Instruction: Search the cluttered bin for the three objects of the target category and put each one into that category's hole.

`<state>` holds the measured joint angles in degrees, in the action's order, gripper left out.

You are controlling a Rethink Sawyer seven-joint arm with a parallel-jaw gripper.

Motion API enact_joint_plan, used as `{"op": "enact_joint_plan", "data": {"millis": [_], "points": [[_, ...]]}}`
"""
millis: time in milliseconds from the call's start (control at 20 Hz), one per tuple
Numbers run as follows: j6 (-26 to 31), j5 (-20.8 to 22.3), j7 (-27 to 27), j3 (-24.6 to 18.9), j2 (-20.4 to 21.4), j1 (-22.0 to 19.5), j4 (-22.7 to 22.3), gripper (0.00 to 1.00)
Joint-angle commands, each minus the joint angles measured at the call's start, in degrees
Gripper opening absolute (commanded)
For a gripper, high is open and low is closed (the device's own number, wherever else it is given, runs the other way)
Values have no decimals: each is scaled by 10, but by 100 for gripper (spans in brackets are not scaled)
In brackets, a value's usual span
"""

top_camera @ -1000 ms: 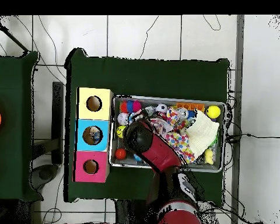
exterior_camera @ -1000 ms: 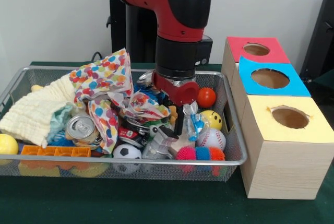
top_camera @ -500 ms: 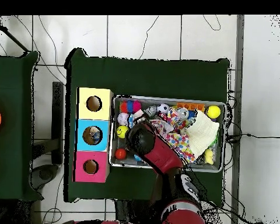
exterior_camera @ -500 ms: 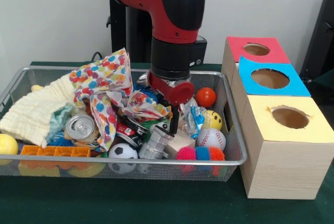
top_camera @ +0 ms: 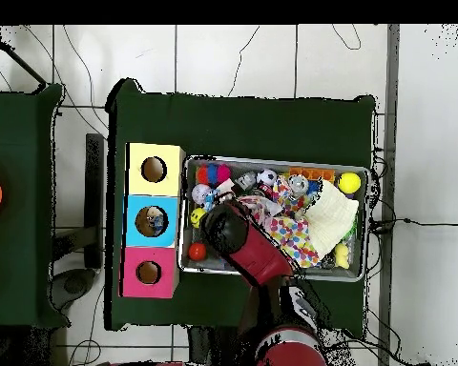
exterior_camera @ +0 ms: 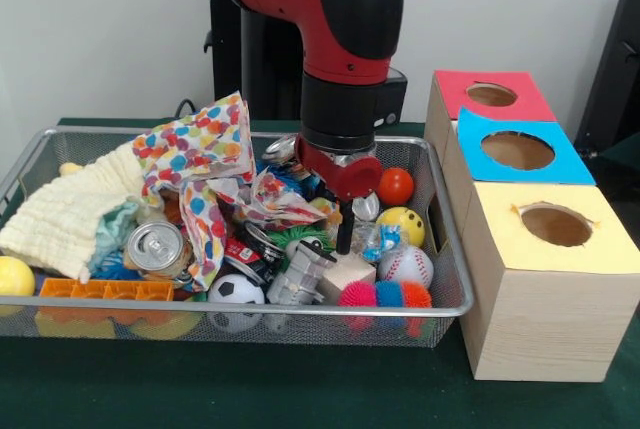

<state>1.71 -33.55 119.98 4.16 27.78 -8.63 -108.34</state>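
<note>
Nearest us in the front view, the spiky ball (exterior_camera: 385, 295), soccer ball (exterior_camera: 240, 292) and baseball (exterior_camera: 405, 265) crowd the bin (exterior_camera: 455, 284). Just behind, the end effector (exterior_camera: 343, 241) reaches down beside a wooden block (exterior_camera: 347, 271); we cannot tell whether it is apart or together. We judge it could snag the crinkly wrapper (exterior_camera: 375, 237) or shove the balls aside. Only the overhead view shows something inside the blue box (top_camera: 131, 220).
</note>
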Motion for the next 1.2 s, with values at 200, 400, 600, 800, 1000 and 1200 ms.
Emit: {"op": "enact_joint_plan", "data": {"millis": [200, 400, 600, 800, 1000, 1200], "points": [[32, -89, 197, -49, 6, 23, -45, 100], [18, -116, 212, -64, 12, 31, -57, 100], [-5, -136, 221, -80, 4, 38, -55, 100], [-16, -144, 229, -88, -2, 37, -53, 100], [-47, -140, 251, -107, -13, 27, -48, 100], [-68, -134, 273, -117, -28, 18, -33, 100]]}}
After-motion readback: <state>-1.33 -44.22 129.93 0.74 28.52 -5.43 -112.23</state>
